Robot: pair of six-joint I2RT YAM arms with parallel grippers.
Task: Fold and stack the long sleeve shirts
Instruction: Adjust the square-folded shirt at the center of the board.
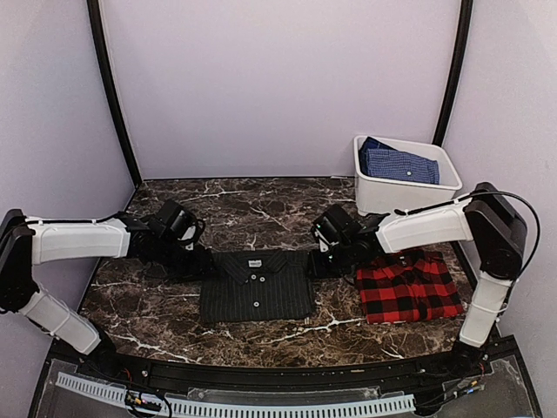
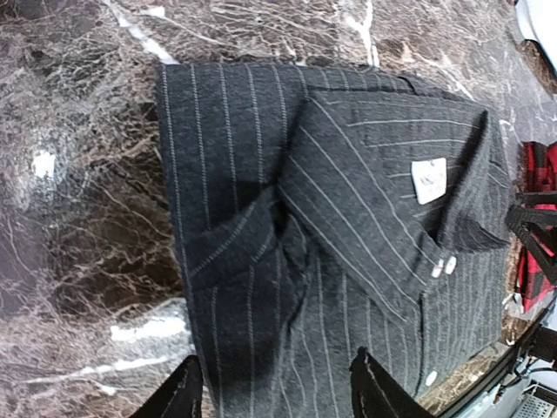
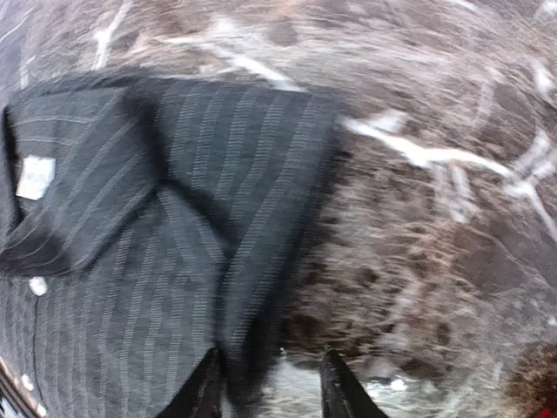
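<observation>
The charcoal pinstriped shirt [image 1: 256, 286] lies folded, collar up, at the table's middle. It fills the left wrist view [image 2: 348, 261] and shows in the right wrist view [image 3: 148, 226]. The red-and-black plaid shirt [image 1: 409, 287] lies folded to its right. My left gripper [image 1: 193, 254] hovers at the pinstriped shirt's top-left corner, jaws open over the cloth [image 2: 274, 392], holding nothing. My right gripper [image 1: 324, 261] is at the shirt's top-right corner, jaws open astride its edge [image 3: 270, 387], holding nothing.
A white bin [image 1: 405, 174] with a folded blue checked shirt [image 1: 396, 162] stands at the back right. The table [image 1: 261, 205] is dark brown marble. Grey walls close in the back and sides. A black rail runs along the near edge.
</observation>
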